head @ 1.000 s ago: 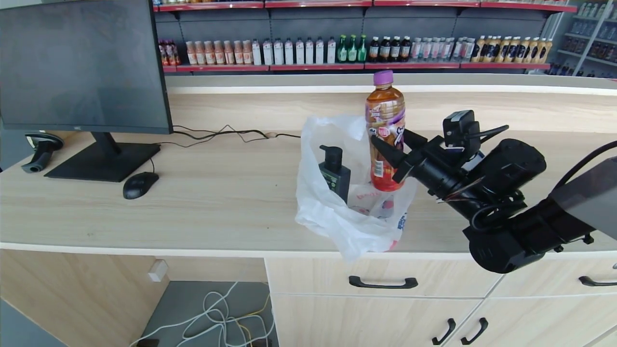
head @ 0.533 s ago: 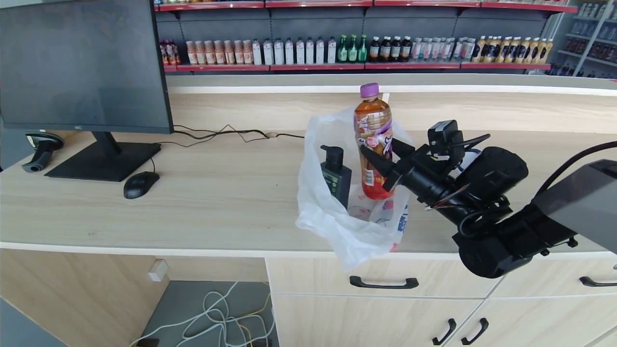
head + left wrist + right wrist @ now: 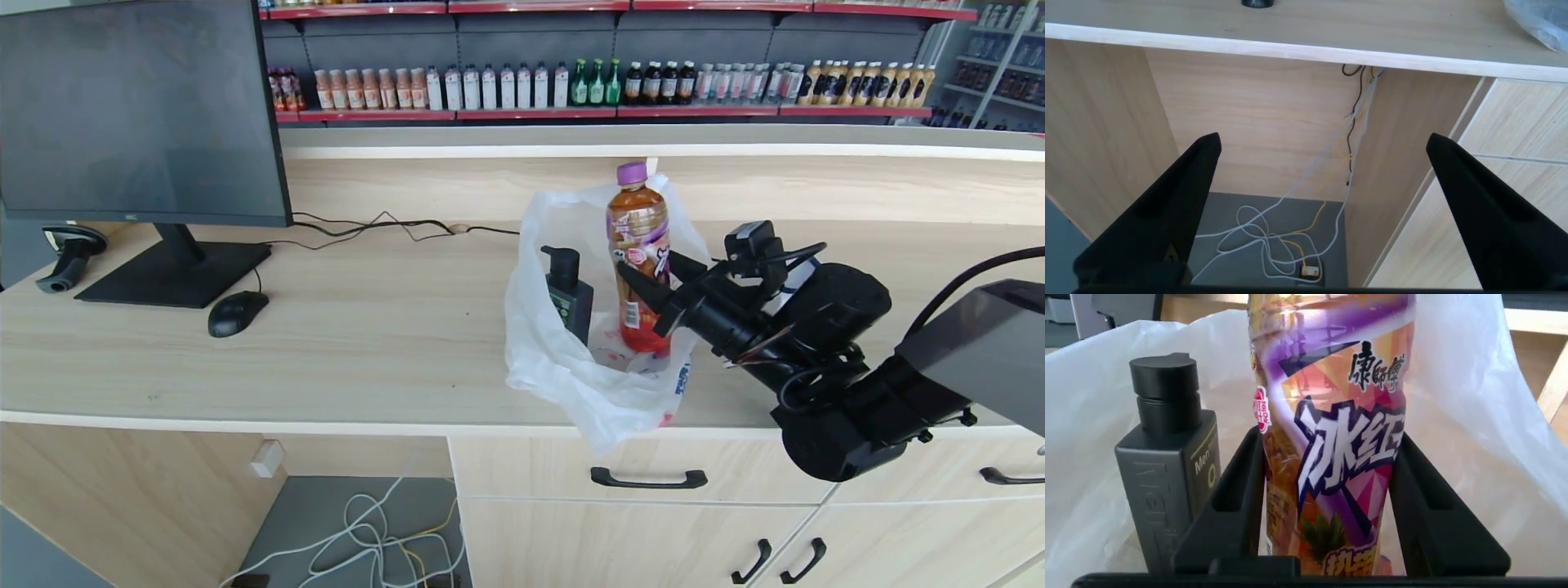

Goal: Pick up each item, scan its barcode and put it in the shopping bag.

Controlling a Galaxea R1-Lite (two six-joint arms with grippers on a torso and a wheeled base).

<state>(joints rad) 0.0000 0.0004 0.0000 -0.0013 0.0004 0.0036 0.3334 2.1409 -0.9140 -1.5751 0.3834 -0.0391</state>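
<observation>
The tea bottle [image 3: 638,216] is gripped upright inside the shopping bag [image 3: 539,359] by the right gripper [image 3: 649,268]; the left gripper [image 3: 1323,145] is spread open

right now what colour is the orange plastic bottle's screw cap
Purple: the round screw cap shows best in the head view.
</observation>
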